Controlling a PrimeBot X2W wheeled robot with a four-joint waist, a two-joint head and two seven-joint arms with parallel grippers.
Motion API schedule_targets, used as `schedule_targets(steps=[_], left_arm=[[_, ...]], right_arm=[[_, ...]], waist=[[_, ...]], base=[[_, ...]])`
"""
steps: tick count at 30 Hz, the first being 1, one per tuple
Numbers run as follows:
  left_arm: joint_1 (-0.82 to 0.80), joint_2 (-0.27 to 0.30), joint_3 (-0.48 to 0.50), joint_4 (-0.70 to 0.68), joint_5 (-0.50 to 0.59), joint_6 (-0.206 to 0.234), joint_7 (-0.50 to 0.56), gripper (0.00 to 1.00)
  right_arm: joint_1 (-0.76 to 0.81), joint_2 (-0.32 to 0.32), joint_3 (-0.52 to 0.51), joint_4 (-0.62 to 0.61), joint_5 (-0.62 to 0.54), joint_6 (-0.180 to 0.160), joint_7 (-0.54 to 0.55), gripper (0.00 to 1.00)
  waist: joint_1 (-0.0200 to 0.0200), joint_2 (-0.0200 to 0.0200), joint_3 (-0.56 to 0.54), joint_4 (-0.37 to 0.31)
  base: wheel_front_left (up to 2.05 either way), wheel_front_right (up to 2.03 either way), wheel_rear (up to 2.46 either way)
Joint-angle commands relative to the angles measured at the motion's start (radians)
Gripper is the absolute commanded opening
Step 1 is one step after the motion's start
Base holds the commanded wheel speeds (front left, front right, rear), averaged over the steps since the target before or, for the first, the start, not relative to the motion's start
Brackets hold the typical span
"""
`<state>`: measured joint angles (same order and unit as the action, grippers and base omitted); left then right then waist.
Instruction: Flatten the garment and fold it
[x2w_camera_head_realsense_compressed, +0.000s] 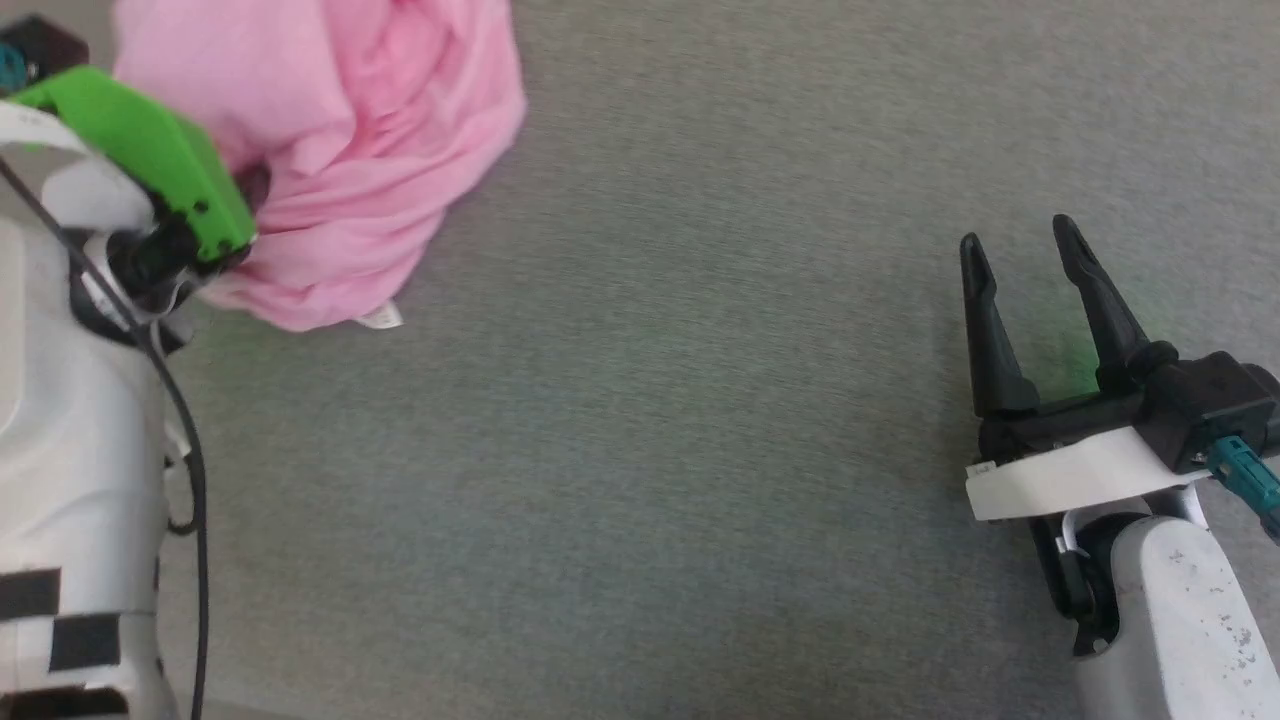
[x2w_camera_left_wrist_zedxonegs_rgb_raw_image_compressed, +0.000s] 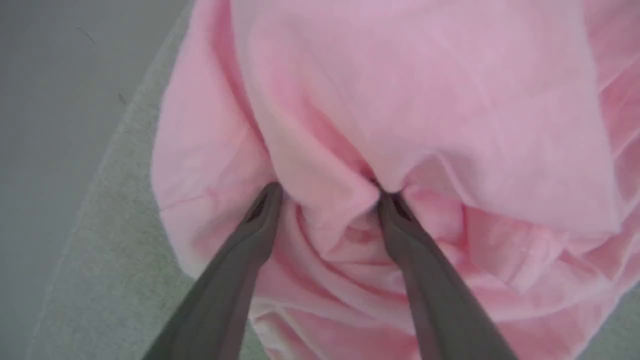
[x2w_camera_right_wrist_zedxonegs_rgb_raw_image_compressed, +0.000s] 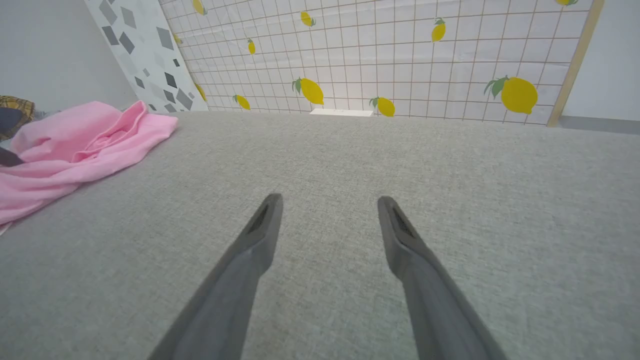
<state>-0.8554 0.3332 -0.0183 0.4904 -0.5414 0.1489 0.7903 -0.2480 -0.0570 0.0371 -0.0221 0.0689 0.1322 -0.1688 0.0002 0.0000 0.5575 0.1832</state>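
Garment (x2w_camera_head_realsense_compressed: 340, 150): thin, soft light-pink cloth, crumpled into rounded folds at the far left of the grey woven surface (x2w_camera_head_realsense_compressed: 700, 450). A small white tag (x2w_camera_head_realsense_compressed: 380, 318) sits at its near edge.
Left gripper (x2w_camera_left_wrist_zedxonegs_rgb_raw_image_compressed: 327, 192): two dark tapered fingers spread wide. The tips are pressed into the folds with a ridge of cloth between them, not pinched.
Right gripper (x2w_camera_head_realsense_compressed: 1018, 237): fingers likewise spread and holding nothing, well apart from the garment.
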Motion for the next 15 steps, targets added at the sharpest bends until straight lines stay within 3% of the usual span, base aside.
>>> schedule_targets(steps=[1, 3, 4, 5, 6, 7, 10, 15], left_arm=[[0.043, 0.017, 0.001, 0.004, -0.008, 0.02, 0.042, 1.0], [0.082, 0.02, -0.005, -0.01, -0.018, 0.036, 0.112, 1.0], [0.098, 0.014, -0.002, -0.022, -0.031, 0.042, 0.14, 0.84], [0.116, 0.009, 0.003, -0.041, -0.045, 0.049, 0.164, 0.44], [0.131, 0.009, 0.002, -0.058, -0.051, 0.05, 0.179, 0.27], [0.148, 0.012, 0.0, -0.08, -0.053, 0.052, 0.193, 0.0], [0.173, 0.035, 0.004, -0.151, -0.038, 0.025, 0.134, 0.0], [0.16, 0.066, -0.003, -0.222, 0.021, -0.077, -0.128, 0.0]], right_arm=[[-0.019, 0.001, -0.001, 0.009, 0.006, -0.002, -0.011, 1.0], [-0.02, 0.002, -0.005, 0.02, 0.008, -0.002, -0.019, 1.0], [-0.019, 0.002, -0.007, 0.025, 0.01, -0.002, -0.021, 1.0], [-0.019, 0.003, -0.008, 0.029, 0.012, -0.002, -0.025, 1.0], [-0.019, 0.003, -0.007, 0.032, 0.012, -0.002, -0.027, 1.0], [-0.018, 0.004, -0.006, 0.036, 0.013, -0.002, -0.03, 1.0], [-0.017, 0.005, -0.005, 0.05, 0.013, -0.002, -0.038, 1.0], [0.002, 0.006, 0.001, 0.087, 0.02, -0.002, -0.044, 1.0]], waist=[[-0.0002, 0.0, 0.07, -0.087], [-0.0002, 0.0, 0.06, -0.088], [-0.0002, 0.0, 0.053, -0.085], [-0.0002, 0.0, 0.044, -0.083], [-0.0002, 0.0, 0.035, -0.08], [-0.0002, 0.0, 0.023, -0.077], [-0.0002, 0.0, -0.022, -0.067], [-0.0002, 0.0, -0.138, -0.053]], base=[[0.0, 0.0, 0.0], [0.0, 0.0, 0.0], [0.0, 0.0, 0.0], [0.0, 0.0, 0.0], [0.0, 0.0, 0.0], [0.0, 0.0, 0.0], [0.0, 0.0, 0.0], [0.0, 0.0, 0.0]])
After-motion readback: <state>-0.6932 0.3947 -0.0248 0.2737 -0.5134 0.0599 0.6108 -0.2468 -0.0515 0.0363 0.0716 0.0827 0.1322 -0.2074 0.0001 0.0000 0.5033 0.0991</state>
